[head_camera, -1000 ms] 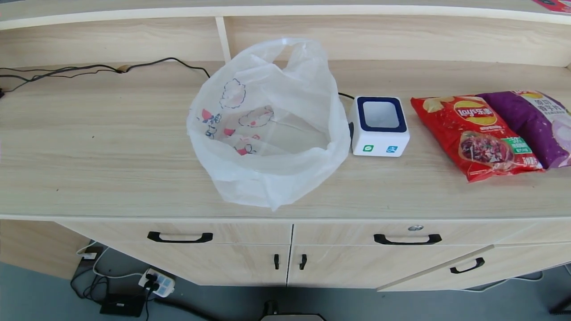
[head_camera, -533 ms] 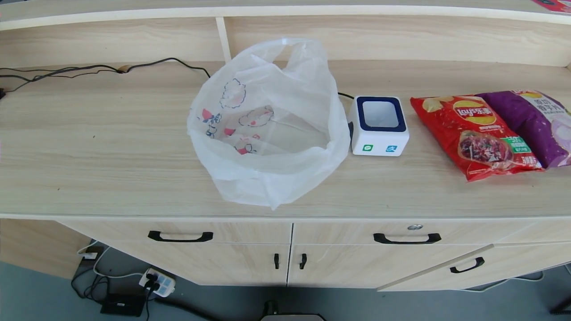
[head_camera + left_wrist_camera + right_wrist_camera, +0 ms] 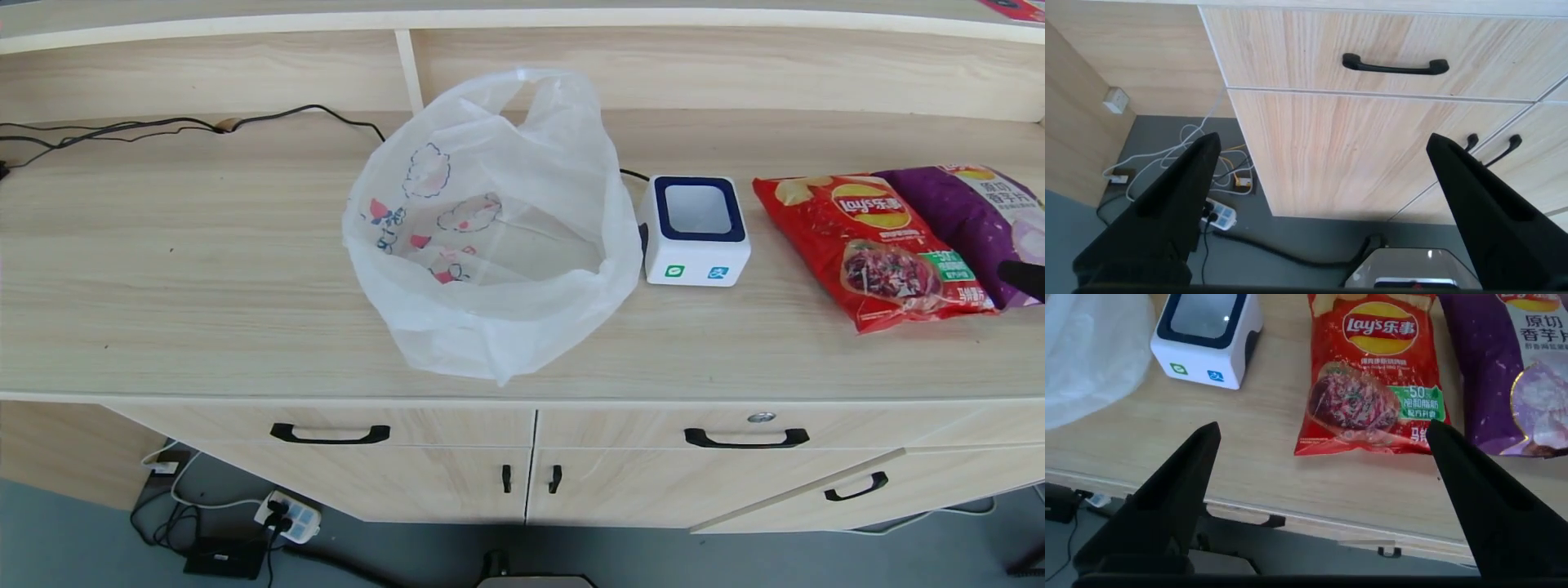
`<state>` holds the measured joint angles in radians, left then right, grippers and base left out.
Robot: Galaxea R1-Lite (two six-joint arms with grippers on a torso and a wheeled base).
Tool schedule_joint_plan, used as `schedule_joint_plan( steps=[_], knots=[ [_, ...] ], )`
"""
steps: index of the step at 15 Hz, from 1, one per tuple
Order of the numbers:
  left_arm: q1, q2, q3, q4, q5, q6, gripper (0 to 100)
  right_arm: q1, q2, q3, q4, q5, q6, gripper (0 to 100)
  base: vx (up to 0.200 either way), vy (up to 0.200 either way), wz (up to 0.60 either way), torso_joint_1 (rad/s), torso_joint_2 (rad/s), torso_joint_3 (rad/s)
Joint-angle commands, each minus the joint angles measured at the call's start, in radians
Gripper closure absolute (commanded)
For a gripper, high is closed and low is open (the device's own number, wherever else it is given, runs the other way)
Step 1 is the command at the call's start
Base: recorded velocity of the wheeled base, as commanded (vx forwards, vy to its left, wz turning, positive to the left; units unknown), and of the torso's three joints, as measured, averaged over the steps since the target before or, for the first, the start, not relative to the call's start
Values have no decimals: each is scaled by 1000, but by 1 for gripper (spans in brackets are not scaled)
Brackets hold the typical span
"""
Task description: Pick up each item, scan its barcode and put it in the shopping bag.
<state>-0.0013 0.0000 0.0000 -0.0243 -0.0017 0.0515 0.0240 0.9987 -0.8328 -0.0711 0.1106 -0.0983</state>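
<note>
change: a dark fingertip (image 3: 1025, 278) of the right gripper (image 3: 1323, 431) now shows at the right end of the counter (image 3: 163, 269), over the purple crisp bag (image 3: 967, 229); half a second ago it is absent.
meaning: judged as the opening approach to a first pick; nothing is scanned or bagged yet.
right gripper state: fingers spread wide, nothing between them, hanging above the front edge of the counter by the red crisp bag (image 3: 873, 249).
left gripper (image 3: 1323, 143) state: fingers apart and empty, low in front of the drawers (image 3: 326, 429).
items: both crisp bags lie flat side by side at the right end, edges touching or overlapping.
barcode scanner (image 3: 695, 230): between the crisp bags and the shopping bag, window facing up.
shopping bag (image 3: 490, 237): mid-counter, mouth open, empty, its base near the front edge.
surface: pale wood-grain counter; cables (image 3: 163, 124) run along the back left edge.
room: grey floor with a power strip (image 3: 286, 516) under the left end.
</note>
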Motion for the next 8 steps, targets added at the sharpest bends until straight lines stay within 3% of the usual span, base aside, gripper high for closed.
schedule_joint_plan(
  steps=[1, 5, 8],
  knots=[
    [0, 2, 0, 0, 0, 1, 0, 1, 193, -115, 11, 18, -1, 0, 0, 0, 0, 0, 0, 0],
    [0, 2, 0, 1, 0, -1, 0, -24, 302, -258, 171, 73, -3, 0, 0, 0, 0, 0, 0, 0],
    [0, 2, 0, 0, 0, -1, 0, -78, 374, -332, 180, 109, -4, 0, 0, 0, 0, 0, 0, 0]
  ],
)
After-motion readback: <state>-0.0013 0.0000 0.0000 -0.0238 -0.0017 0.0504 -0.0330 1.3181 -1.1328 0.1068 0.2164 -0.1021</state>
